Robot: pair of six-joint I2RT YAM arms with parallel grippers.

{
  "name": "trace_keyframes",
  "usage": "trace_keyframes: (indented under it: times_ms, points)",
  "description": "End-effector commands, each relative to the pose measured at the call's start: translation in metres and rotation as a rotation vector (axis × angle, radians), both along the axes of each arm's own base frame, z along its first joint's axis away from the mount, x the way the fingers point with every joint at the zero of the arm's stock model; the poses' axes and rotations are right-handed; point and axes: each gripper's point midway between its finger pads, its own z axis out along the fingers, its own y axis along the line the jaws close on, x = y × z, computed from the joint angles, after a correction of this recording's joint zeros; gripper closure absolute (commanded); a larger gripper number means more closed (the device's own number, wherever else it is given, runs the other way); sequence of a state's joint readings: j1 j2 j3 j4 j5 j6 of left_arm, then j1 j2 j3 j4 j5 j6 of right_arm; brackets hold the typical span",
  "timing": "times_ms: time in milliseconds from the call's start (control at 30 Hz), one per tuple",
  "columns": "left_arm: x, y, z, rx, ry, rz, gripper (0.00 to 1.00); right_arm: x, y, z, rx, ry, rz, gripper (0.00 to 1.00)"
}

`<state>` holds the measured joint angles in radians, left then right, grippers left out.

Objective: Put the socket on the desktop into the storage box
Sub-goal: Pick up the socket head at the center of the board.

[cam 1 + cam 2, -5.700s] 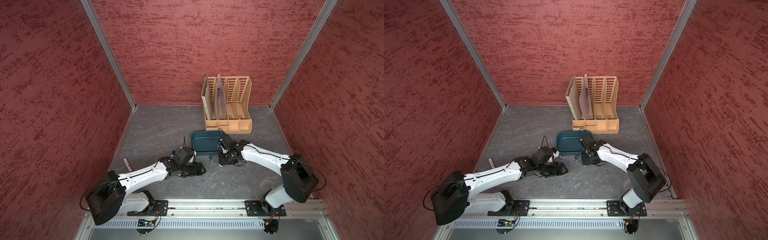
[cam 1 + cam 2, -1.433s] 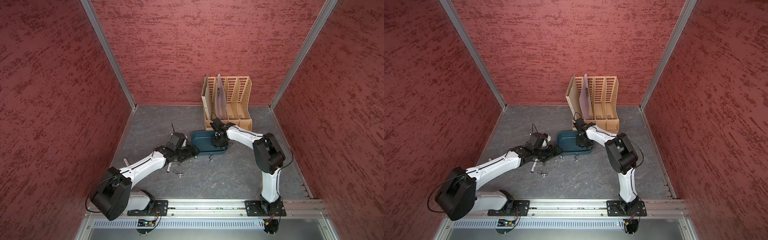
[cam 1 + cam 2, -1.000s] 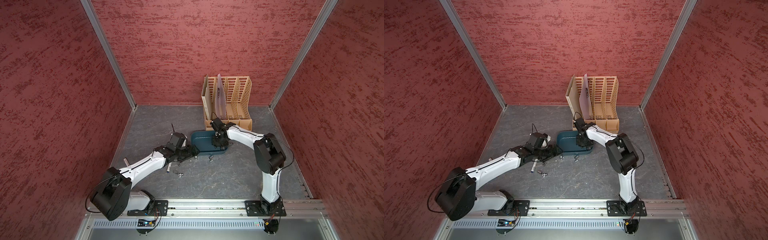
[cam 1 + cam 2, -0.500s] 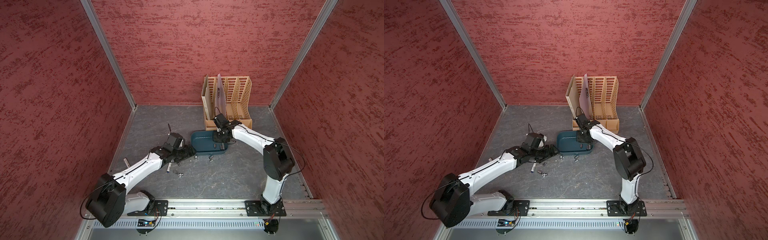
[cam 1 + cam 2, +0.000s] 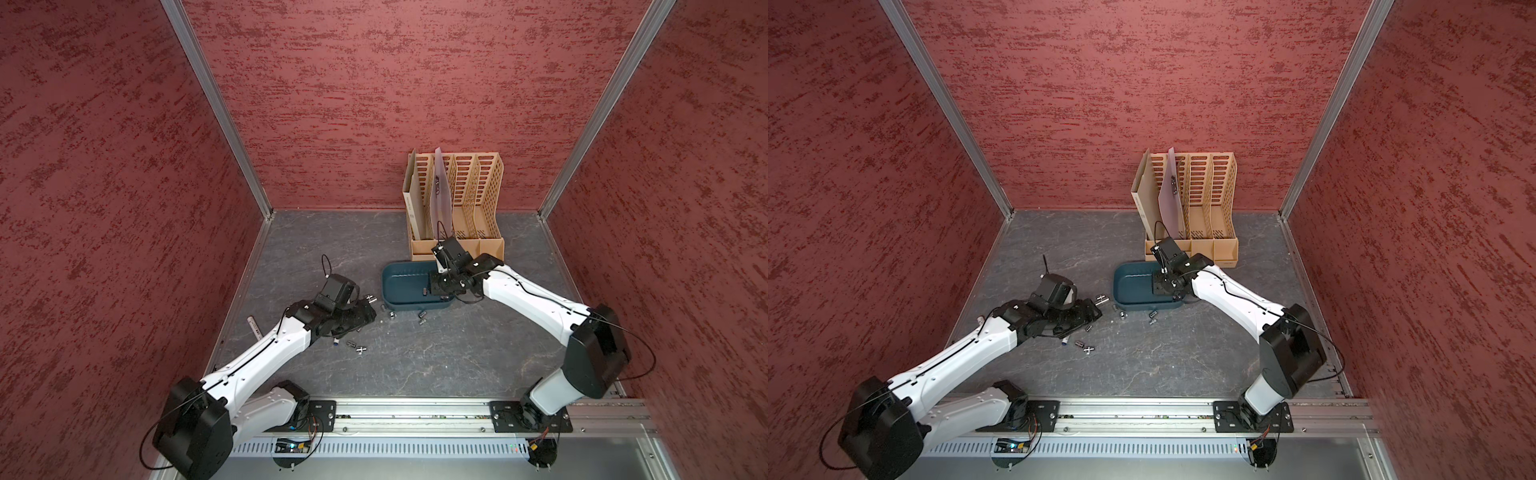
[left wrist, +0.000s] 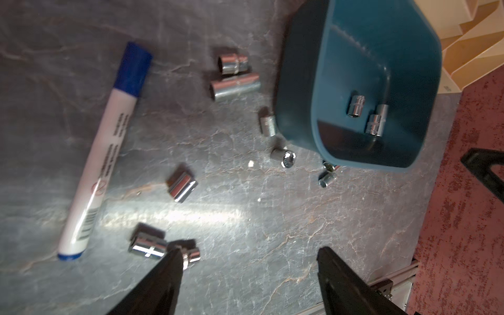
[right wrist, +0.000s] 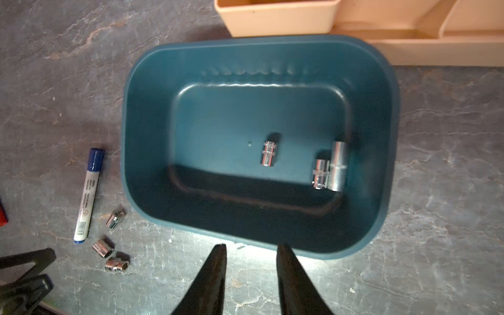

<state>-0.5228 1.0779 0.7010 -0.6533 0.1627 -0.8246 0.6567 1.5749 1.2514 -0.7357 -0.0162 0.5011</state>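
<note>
The left gripper is hovering low over the table, its fingers standing wide apart with nothing between them. In a top view the pair of sockets is lying near those fingers at about six o'clock. In the left wrist view one of the pair is showing right at a fingertip rather than in the gap, so the fingers are not yet straddling it, and its long axis is too blurred to call. A single socket is resting on its side a little farther out. The storage box is sitting at roughly two o'clock from the left gripper, with three sockets already lying inside. The right gripper is hanging over the box, fingers narrowly parted and holding nothing. It is well apart from the pair of sockets near the left gripper, so the left arm is looking the nearer for the coming pick.
</note>
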Motion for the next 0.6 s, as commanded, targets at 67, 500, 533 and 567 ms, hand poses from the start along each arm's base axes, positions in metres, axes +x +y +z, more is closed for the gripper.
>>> trace_keyframes:
  times_ms: [67, 500, 533, 567]
  points:
    - [-0.029, 0.029, -0.018, 0.104, 0.101, 0.102, 0.23, -0.027, 0.021, 0.009, 0.071, -0.03, 0.074, 0.64]
    - [-0.054, 0.044, -0.044, 0.203, 0.204, 0.236, 0.34, -0.074, 0.034, -0.013, 0.101, -0.011, 0.101, 0.64]
    - [-0.053, 0.043, -0.046, 0.204, 0.207, 0.24, 0.35, -0.076, 0.033, -0.014, 0.1, -0.011, 0.099, 0.64]
    - [-0.052, 0.042, -0.047, 0.206, 0.211, 0.244, 0.36, -0.076, 0.033, -0.015, 0.102, -0.01, 0.097, 0.64]
